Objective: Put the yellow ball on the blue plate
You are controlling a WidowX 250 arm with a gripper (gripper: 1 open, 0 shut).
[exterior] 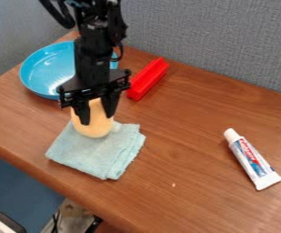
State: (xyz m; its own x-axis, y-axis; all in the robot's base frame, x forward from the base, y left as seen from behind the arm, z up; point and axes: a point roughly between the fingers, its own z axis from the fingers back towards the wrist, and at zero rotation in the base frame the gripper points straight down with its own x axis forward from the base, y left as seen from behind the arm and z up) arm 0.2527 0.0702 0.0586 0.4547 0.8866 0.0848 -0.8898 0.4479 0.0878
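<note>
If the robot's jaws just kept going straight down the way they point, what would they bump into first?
Probably the yellow ball they already straddle, or else the pale teal cloth just below it; one view leaves the depth unclear.

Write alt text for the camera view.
A black robot gripper closes on a yellow ball over a pale teal cloth on a wooden table. Behind are a blue plate and a red object; a white tube lies apart, nearer the opposite side.
</note>
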